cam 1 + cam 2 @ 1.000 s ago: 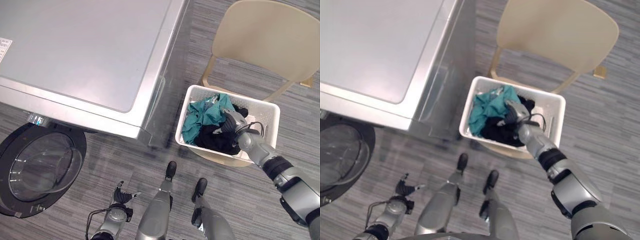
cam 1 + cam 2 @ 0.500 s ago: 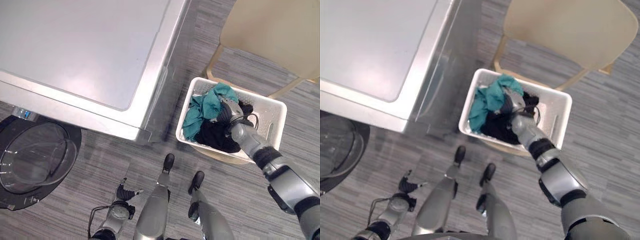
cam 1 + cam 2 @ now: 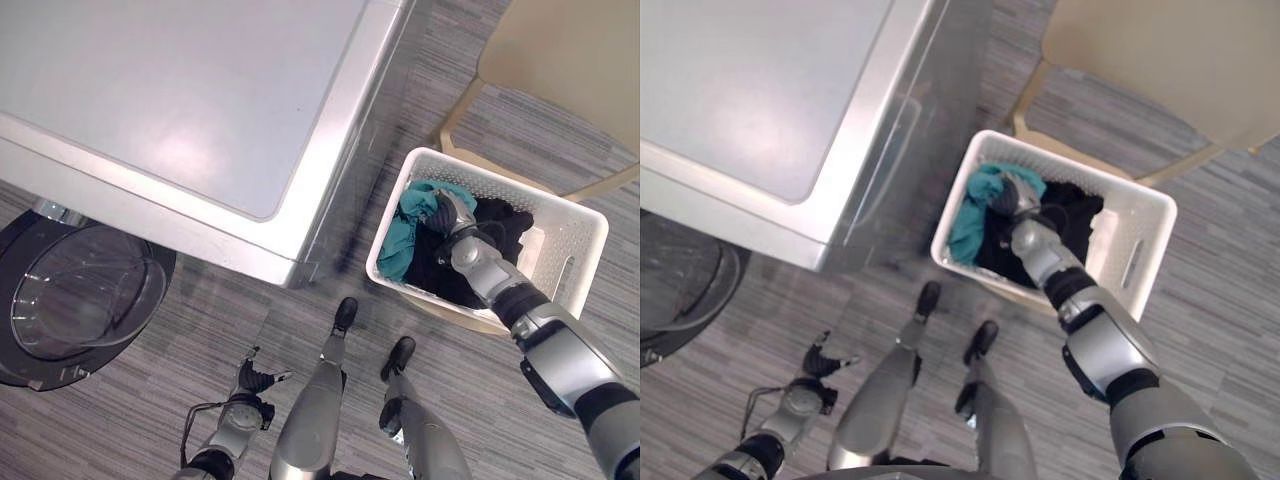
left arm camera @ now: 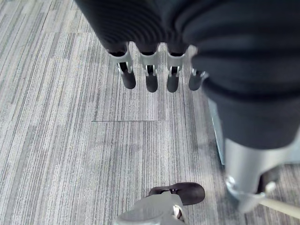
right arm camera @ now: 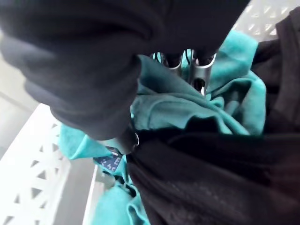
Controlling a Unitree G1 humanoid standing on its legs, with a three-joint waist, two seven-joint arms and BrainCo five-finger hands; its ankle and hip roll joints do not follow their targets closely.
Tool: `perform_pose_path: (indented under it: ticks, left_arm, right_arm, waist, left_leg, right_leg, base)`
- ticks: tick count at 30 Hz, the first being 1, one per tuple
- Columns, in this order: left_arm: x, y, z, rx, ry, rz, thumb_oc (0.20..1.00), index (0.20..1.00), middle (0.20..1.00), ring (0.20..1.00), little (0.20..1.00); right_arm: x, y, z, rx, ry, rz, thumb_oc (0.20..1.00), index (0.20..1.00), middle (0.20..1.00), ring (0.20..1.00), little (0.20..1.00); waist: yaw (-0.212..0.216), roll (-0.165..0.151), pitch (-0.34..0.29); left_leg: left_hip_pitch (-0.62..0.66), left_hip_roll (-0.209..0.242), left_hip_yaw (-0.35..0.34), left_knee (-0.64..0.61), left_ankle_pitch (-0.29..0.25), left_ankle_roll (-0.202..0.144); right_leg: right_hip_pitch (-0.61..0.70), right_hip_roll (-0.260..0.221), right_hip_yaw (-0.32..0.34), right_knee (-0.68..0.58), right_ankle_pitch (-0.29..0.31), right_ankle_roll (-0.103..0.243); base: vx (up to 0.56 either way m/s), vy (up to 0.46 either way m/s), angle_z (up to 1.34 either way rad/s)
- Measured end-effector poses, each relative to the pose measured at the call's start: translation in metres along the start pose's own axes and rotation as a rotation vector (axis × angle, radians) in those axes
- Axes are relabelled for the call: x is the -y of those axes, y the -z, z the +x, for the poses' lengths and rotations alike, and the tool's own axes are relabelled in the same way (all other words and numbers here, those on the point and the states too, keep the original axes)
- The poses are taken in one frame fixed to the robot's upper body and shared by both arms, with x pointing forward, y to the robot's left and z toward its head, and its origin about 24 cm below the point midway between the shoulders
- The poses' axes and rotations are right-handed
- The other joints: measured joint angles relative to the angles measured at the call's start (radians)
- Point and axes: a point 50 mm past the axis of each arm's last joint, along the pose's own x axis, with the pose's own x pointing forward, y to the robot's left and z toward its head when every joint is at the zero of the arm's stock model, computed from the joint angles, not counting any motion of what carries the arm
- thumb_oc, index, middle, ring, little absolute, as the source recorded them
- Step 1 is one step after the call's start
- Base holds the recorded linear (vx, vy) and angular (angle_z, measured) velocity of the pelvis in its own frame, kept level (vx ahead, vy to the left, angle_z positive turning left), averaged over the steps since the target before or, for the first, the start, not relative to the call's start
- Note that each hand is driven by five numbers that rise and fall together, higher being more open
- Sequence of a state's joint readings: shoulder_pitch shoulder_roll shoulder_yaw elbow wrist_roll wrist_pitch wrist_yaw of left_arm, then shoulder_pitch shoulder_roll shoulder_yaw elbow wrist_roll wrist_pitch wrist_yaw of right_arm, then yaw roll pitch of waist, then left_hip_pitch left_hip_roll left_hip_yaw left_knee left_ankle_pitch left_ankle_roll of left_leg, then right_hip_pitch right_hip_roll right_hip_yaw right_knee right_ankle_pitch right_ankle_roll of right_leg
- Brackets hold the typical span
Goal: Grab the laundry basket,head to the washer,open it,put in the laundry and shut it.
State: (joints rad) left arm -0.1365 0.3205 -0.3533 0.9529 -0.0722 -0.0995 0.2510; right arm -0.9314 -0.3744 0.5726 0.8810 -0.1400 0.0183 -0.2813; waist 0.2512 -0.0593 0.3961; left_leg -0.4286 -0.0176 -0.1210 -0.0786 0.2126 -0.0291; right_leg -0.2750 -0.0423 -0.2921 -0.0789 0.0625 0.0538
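The right robot hand (image 3: 446,218) is reaching down into the white laundry basket (image 3: 570,243), which is sitting on the grey floor (image 3: 120,420) just beside the washer (image 3: 180,110) and in front of a beige chair (image 3: 560,70); its fingers (image 5: 202,70) are sinking into the teal garment (image 5: 187,105) lying on top of the black laundry (image 5: 220,183), and whether they are closing on it cannot be told. The left robot hand (image 4: 154,70) is hanging low over the floor with fingers relaxed and apart, holding nothing. The washer door (image 3: 85,305) is standing open.
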Motion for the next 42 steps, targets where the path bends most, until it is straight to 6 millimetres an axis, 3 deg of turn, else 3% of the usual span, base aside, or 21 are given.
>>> perform_pose_path:
  ticks: [8, 11, 18, 19, 20, 23, 24, 30, 34, 35, 37, 42]
  left_arm:
    - [-0.002, -0.002, 0.001, -0.004, -0.007, -0.013, 1.0, 1.0, 1.0, 1.0, 1.0]
    - [-0.006, 0.002, 0.0, -0.019, -0.025, -0.043, 1.0, 1.0, 1.0, 1.0, 1.0]
    - [-0.009, 0.015, -0.005, -0.064, -0.035, -0.058, 1.0, 1.0, 1.0, 1.0, 1.0]
    - [-0.008, 0.016, -0.005, -0.067, -0.035, -0.058, 1.0, 1.0, 1.0, 1.0, 1.0]
    - [-0.008, 0.016, -0.005, -0.071, -0.035, -0.057, 1.0, 1.0, 1.0, 1.0, 1.0]
    - [-0.008, 0.017, -0.005, -0.076, -0.033, -0.054, 1.0, 1.0, 1.0, 1.0, 1.0]
    - [-0.008, 0.017, -0.006, -0.076, -0.031, -0.052, 1.0, 1.0, 1.0, 1.0, 1.0]
    - [-0.005, 0.025, -0.007, -0.107, -0.019, -0.037, 1.0, 1.0, 1.0, 1.0, 1.0]
    - [-0.004, 0.029, -0.009, -0.12, -0.018, -0.035, 1.0, 1.0, 1.0, 1.0, 1.0]
    - [-0.005, 0.029, -0.009, -0.119, -0.018, -0.034, 1.0, 1.0, 1.0, 1.0, 1.0]
    - [-0.005, 0.03, -0.009, -0.121, -0.02, -0.033, 1.0, 1.0, 1.0, 1.0, 1.0]
    - [-0.006, 0.029, -0.009, -0.12, -0.021, -0.032, 1.0, 1.0, 1.0, 1.0, 1.0]
  right_arm:
    - [-0.005, 0.001, -0.022, 0.05, 0.027, 0.212, 0.2, 0.2, 0.2, 0.2, 0.2]
    - [-0.014, 0.007, -0.041, 0.065, 0.017, 0.298, 0.2, 0.2, 0.2, 0.2, 0.2]
    - [-0.03, 0.037, -0.051, -0.031, -0.092, 0.213, 0.2, 0.2, 0.2, 0.2, 0.2]
    - [-0.031, 0.04, -0.051, -0.044, -0.103, 0.208, 0.344, 0.344, 0.344, 0.344, 0.344]
    - [-0.033, 0.042, -0.052, -0.055, -0.113, 0.207, 0.576, 0.576, 0.576, 0.576, 0.576]
    - [-0.035, 0.046, -0.052, -0.077, -0.128, 0.204, 0.576, 0.576, 0.576, 0.576, 0.576]
    - [-0.035, 0.046, -0.052, -0.076, -0.132, 0.204, 1.0, 1.0, 1.0, 1.0, 1.0]
    - [-0.057, 0.053, -0.055, -0.148, -0.193, 0.23, 1.0, 1.0, 1.0, 1.0, 1.0]
    - [-0.06, 0.049, -0.055, -0.144, -0.2, 0.245, 1.0, 1.0, 1.0, 1.0, 1.0]
    - [-0.061, 0.048, -0.054, -0.142, -0.203, 0.246, 0.46, 0.46, 0.46, 0.46, 0.46]
    - [-0.062, 0.047, -0.053, -0.145, -0.205, 0.251, 0.2, 0.2, 0.2, 0.2, 0.2]
    - [-0.071, 0.047, -0.052, -0.177, -0.222, 0.261, 0.2, 0.2, 0.2, 0.2, 0.2]
  waist:
    - [-0.018, -0.001, -0.001]
    - [-0.041, -0.002, -0.002]
    - [-0.067, -0.006, -0.047]
    - [-0.066, -0.006, -0.053]
    - [-0.062, -0.007, -0.057]
    - [-0.061, -0.006, -0.065]
    - [-0.061, -0.006, -0.07]
    - [-0.059, -0.01, -0.074]
    - [-0.059, -0.011, -0.074]
    - [-0.058, -0.015, -0.079]
    - [-0.058, -0.021, -0.084]
    - [-0.052, -0.025, -0.087]
  left_leg:
    - [0.073, -0.003, 0.029, 0.0, -0.013, -0.017]
    - [0.126, -0.003, 0.036, -0.001, -0.022, -0.019]
    - [0.174, 0.002, 0.07, -0.001, -0.038, -0.013]
    - [0.174, 0.003, 0.078, -0.001, -0.037, -0.012]
    - [0.176, 0.004, 0.08, -0.001, -0.037, -0.011]
    - [0.177, 0.004, 0.08, -0.001, -0.035, -0.009]
    - [0.177, 0.004, 0.08, -0.001, -0.035, -0.009]
    - [0.185, 0.005, 0.078, -0.001, -0.036, -0.01]
    - [0.18, 0.005, 0.073, -0.001, -0.036, -0.01]
    - [0.17, 0.005, 0.067, -0.001, -0.036, -0.01]
    - [0.157, 0.004, 0.059, -0.001, -0.034, -0.009]
    - [0.15, -0.001, 0.053, -0.001, -0.034, -0.008]
  right_leg:
    - [0.063, -0.008, 0.025, 0.0, -0.002, 0.003]
    - [0.112, -0.011, 0.033, 0.0, -0.002, 0.003]
    - [0.145, -0.01, 0.07, 0.0, -0.003, 0.006]
    - [0.145, -0.01, 0.071, 0.0, -0.003, 0.005]
    - [0.145, -0.009, 0.074, 0.0, -0.003, 0.005]
    - [0.146, -0.008, 0.075, 0.0, -0.002, 0.004]
    - [0.146, -0.009, 0.075, 0.0, -0.002, 0.003]
    - [0.156, -0.007, 0.072, 0.0, -0.003, 0.005]
    - [0.153, -0.007, 0.065, 0.0, -0.003, 0.005]
    - [0.144, -0.006, 0.063, 0.0, -0.003, 0.005]
    - [0.134, -0.005, 0.057, 0.0, -0.003, 0.005]
    - [0.13, -0.009, 0.051, 0.0, -0.003, 0.005]
  base:
    - [0.02, 0.007, -0.07]
    - [0.04, 0.022, -0.09]
    - [0.0, 0.01, -0.16]
    - [-0.03, 0.008, -0.04]
    - [-0.02, 0.006, -0.05]
    - [-0.01, 0.002, -0.01]
    - [0.0, 0.0, 0.0]
    - [-0.01, 0.0, 0.0]
    - [0.0, -0.002, 0.03]
    - [0.0, 0.002, 0.08]
    - [0.0, 0.009, 0.1]
    - [0.01, 0.007, 0.05]
